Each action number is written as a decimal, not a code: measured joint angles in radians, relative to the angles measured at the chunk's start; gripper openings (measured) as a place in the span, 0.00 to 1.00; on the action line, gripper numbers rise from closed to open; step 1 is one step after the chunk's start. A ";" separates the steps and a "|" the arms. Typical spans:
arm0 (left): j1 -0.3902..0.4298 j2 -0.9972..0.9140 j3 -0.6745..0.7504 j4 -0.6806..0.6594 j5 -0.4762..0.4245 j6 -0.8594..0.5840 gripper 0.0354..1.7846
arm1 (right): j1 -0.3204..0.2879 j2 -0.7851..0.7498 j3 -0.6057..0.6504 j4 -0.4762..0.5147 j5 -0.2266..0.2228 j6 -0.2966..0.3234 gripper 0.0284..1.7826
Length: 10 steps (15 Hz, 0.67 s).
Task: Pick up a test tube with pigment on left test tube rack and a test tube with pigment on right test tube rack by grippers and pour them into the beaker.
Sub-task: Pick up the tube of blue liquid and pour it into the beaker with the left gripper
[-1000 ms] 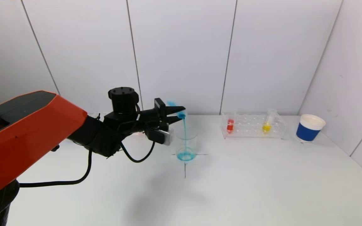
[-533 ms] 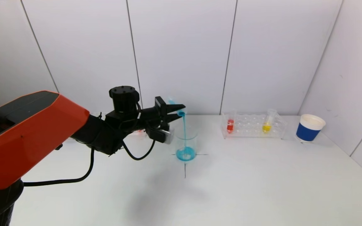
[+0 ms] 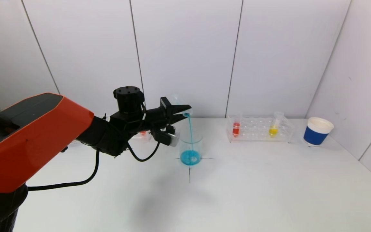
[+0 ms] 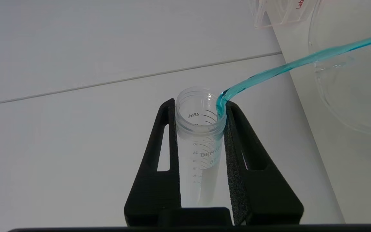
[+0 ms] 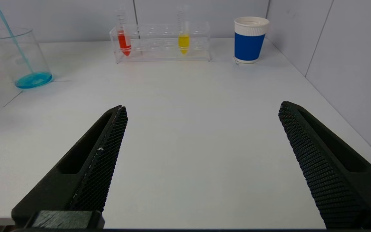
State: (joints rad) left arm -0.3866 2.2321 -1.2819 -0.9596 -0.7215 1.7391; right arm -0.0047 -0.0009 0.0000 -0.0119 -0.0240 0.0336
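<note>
Left-tube pour in hand — left gripper [image 4: 200, 129] clamped on tilted test tube [image 4: 201, 141], blue stream dropping into beaker [image 3: 191, 149] just below; right gripper [image 5: 201, 161] held wide apart — rack pick needed next.

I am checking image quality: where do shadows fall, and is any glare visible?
Head view: a soft grey shadow lies on the table near the beaker. Left wrist view: the held test tube is sharp, without strong glare. Right wrist view: light is even, with faint shadows.
</note>
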 joint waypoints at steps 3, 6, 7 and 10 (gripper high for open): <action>0.000 0.001 -0.005 0.002 0.000 0.018 0.22 | 0.000 0.000 0.000 0.000 0.000 0.000 0.96; 0.000 -0.001 -0.007 0.001 0.000 0.027 0.22 | 0.000 0.000 0.000 0.000 0.000 0.000 0.96; 0.000 -0.001 -0.007 0.001 0.000 0.027 0.22 | 0.000 0.000 0.000 0.000 0.000 0.000 0.96; -0.002 -0.001 -0.007 0.001 0.000 0.027 0.22 | 0.000 0.000 0.000 0.000 0.000 0.000 0.96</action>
State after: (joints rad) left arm -0.3887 2.2309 -1.2887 -0.9587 -0.7219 1.7664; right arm -0.0043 -0.0009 0.0000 -0.0119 -0.0240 0.0336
